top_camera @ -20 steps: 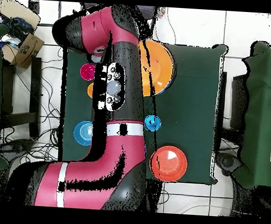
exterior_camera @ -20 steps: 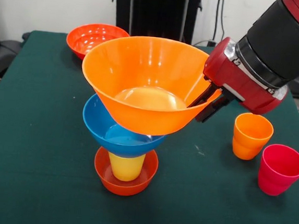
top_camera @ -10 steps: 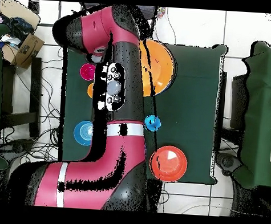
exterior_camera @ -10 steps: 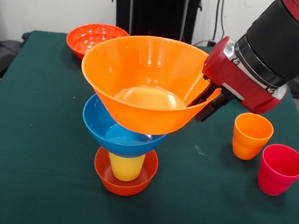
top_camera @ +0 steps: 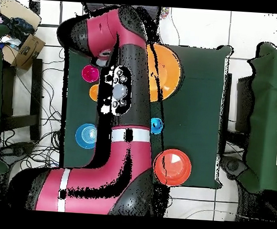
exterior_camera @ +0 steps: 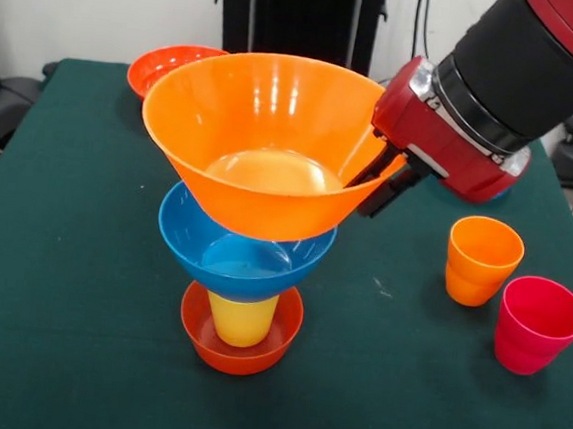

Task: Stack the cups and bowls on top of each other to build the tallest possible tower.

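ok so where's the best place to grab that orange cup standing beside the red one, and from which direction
Probably from straight above, by the rim. The orange cup stands upright with its mouth open, so one finger could go inside and one outside its wall. The red cup stands close on one side, so pinching the wall away from it looks safer than closing around the whole body.
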Robot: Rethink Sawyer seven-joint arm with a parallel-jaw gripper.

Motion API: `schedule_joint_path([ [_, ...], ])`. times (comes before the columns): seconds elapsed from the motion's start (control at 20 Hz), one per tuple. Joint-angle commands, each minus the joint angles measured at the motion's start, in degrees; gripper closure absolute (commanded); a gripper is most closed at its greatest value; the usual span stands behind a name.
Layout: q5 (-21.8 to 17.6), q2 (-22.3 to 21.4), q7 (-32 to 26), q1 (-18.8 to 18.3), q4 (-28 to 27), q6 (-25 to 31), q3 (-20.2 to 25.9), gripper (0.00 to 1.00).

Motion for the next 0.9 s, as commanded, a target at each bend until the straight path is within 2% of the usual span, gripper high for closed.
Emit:
schedule_joint_path([
  [0.05,0.1,-3.6,-11.2,-2.4,10.4,-6.0,0.4,1.00],
  [0.45,0.4,-3.4,-11.1,-2.8,10.6,-6.9,0.7,1.00],
  [0.9,0.8,-2.9,-10.5,-2.5,9.3,-5.1,1.1,1.00],
])
